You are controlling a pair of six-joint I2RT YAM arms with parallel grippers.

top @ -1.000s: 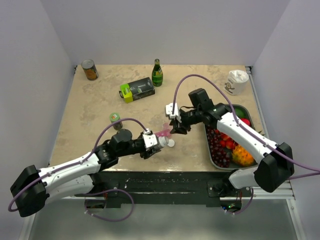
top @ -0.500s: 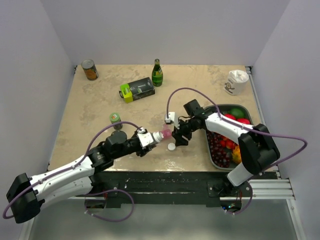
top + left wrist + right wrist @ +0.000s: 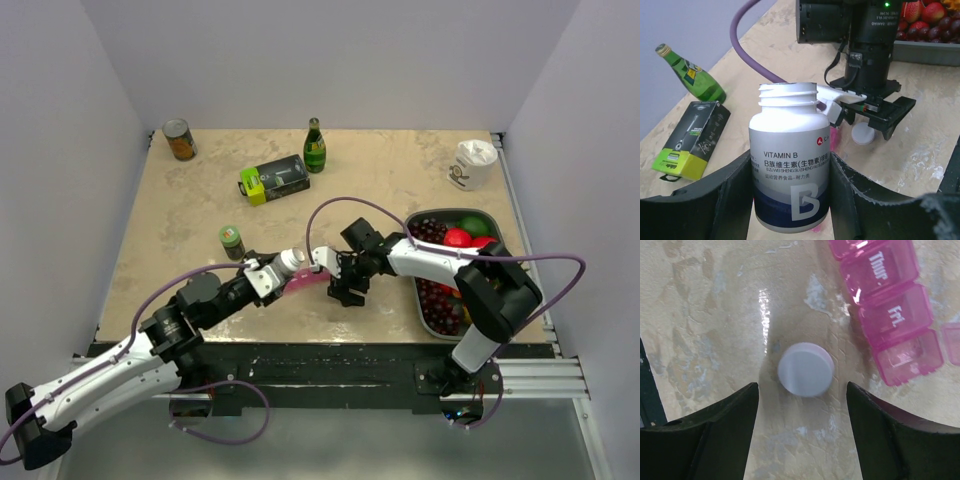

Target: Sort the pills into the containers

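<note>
Worktop (image 3: 200, 200): beige, marble-patterned slab, glossy enough to reflect light, enclosed on three sides by plain pale lilac-grey walls (image 3: 330, 60). Seen from above: tin can (image 3: 179, 139) at the 11 o'clock corner; green glass bottle (image 3: 315, 146) at 12 o'clock; black-and-green box (image 3: 273, 179) just at its 7 o'clock; white cup (image 3: 472, 164) at 2 o'clock; small green-lidded jar (image 3: 231, 240) at 8 o'clock; dark fruit tray (image 3: 925, 52) at 4 o'clock, holding red, green and orange fruit. Pink pill organiser (image 3: 895, 315): lying flat at 6 o'clock near the front edge, between the two arms' tips, with lids marked "Thur." and "Fri." legible. Left jaws: clamped on a white vitamin bottle (image 3: 790, 165), its cap off and mouth open, just beside the organiser. White cap (image 3: 805, 369): flat on the worktop at the organiser's 7 o'clock in the right wrist view, apart from it. Right jaws: spread wide, one either side of the cap, touching neither cap nor organiser.
</note>
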